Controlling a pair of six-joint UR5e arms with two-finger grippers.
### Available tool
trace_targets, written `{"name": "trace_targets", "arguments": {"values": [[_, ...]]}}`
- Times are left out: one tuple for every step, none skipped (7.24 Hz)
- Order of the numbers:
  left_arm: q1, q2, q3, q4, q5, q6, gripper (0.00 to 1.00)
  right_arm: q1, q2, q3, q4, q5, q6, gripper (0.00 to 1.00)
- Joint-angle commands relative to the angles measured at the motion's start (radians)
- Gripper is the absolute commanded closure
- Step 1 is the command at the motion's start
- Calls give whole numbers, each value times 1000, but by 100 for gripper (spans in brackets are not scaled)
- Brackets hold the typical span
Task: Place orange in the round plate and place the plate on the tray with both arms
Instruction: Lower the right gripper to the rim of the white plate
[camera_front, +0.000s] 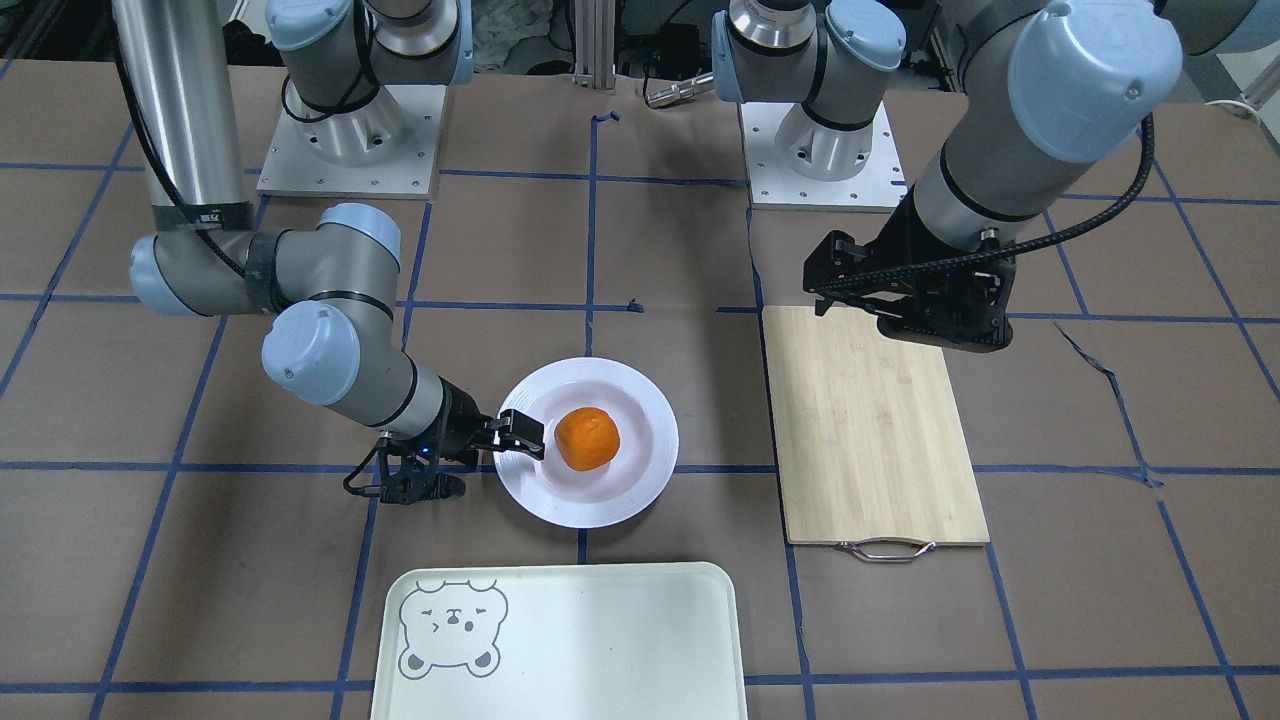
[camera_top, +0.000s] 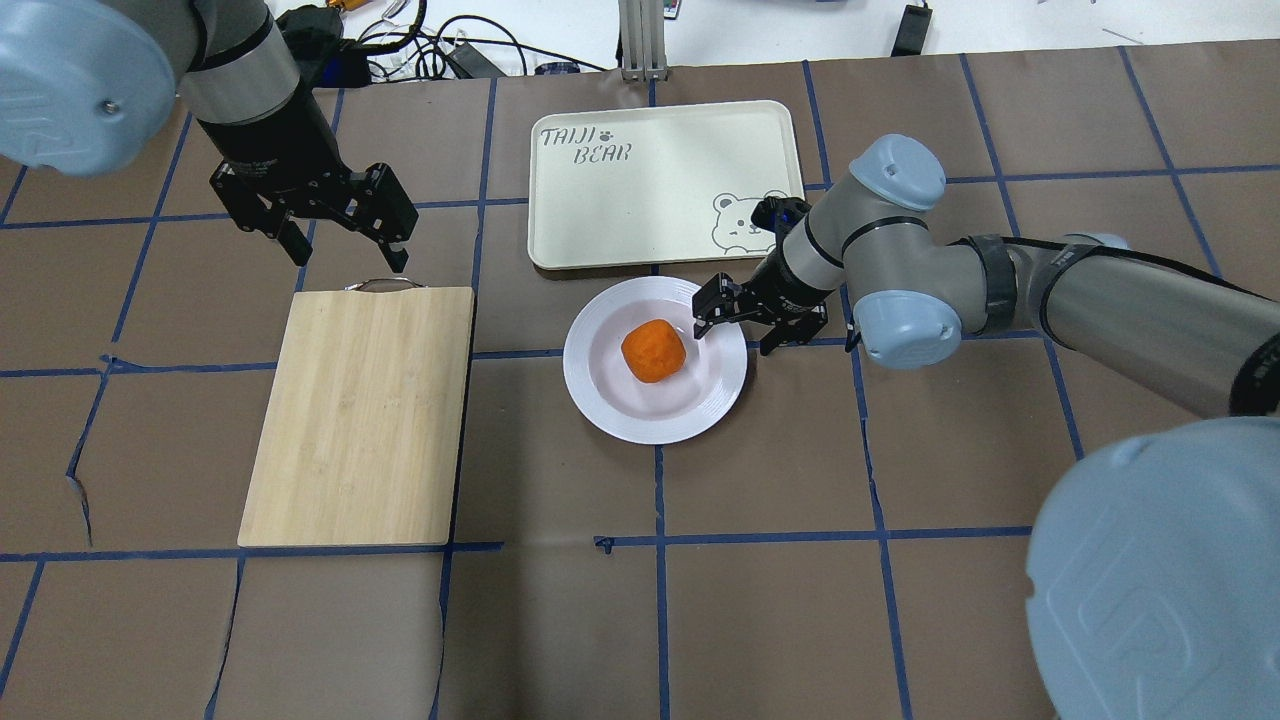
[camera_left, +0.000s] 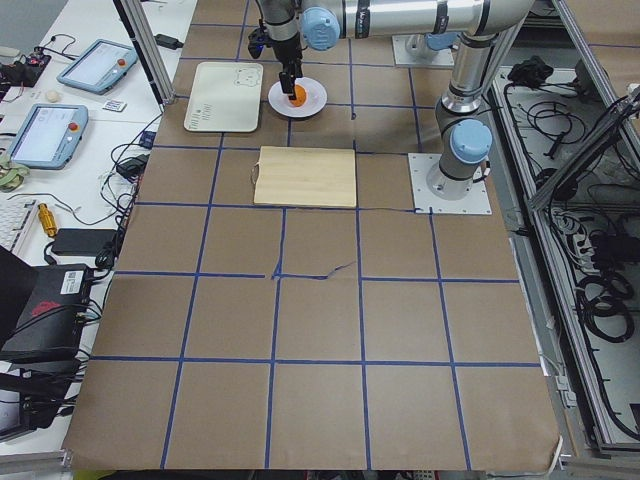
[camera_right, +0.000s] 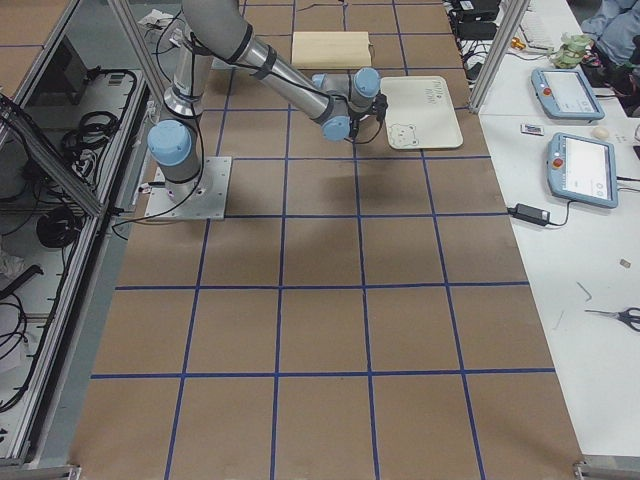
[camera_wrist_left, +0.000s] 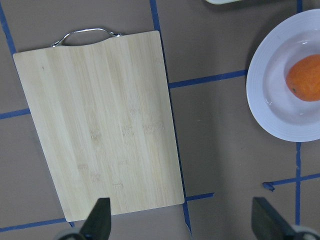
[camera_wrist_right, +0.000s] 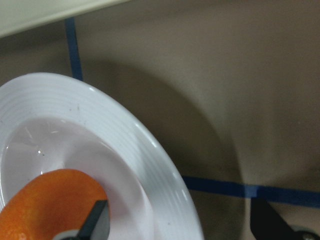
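Observation:
The orange (camera_front: 587, 438) (camera_top: 654, 351) sits in the well of the round plate (camera_front: 640, 490) (camera_top: 600, 400), which rests on the table just short of the tray (camera_front: 600, 640) (camera_top: 650, 170). My right gripper (camera_top: 735, 335) (camera_front: 515, 432) is low at the plate's edge on the right arm's side and open. In the right wrist view one finger (camera_wrist_right: 95, 222) is over the well beside the orange (camera_wrist_right: 50, 205) and the other finger (camera_wrist_right: 270, 222) is outside the rim (camera_wrist_right: 125, 135). My left gripper (camera_top: 350, 258) (camera_wrist_left: 185, 222) hangs open and empty above the cutting board.
A bamboo cutting board (camera_top: 360, 410) (camera_front: 875, 420) with a metal handle (camera_top: 380, 285) lies on the left arm's side, apart from the plate. Brown paper with blue tape lines covers the table. Both arm bases (camera_front: 350, 140) stand at the robot's edge.

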Motion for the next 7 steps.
{"name": "trace_targets", "arguments": {"values": [[3,4,-11,45,0,-4,0,3,7,23,-59,0,3,6],[3,4,-11,45,0,-4,0,3,7,22,-54,0,3,15],[3,4,-11,45,0,-4,0,3,6,23,-50,0,4,27],[3,4,-12,45,0,-4,0,13,4,22,-48,0,12,35],[4,-1,-12,45,-1,4,0,27,0,23,-47,0,35,47],[4,-1,-12,47,-1,2,0,39,-4,22,-47,0,61,57],[4,-1,-12,47,-1,-2,0,41,-4,23,-45,0,64,73]]}}
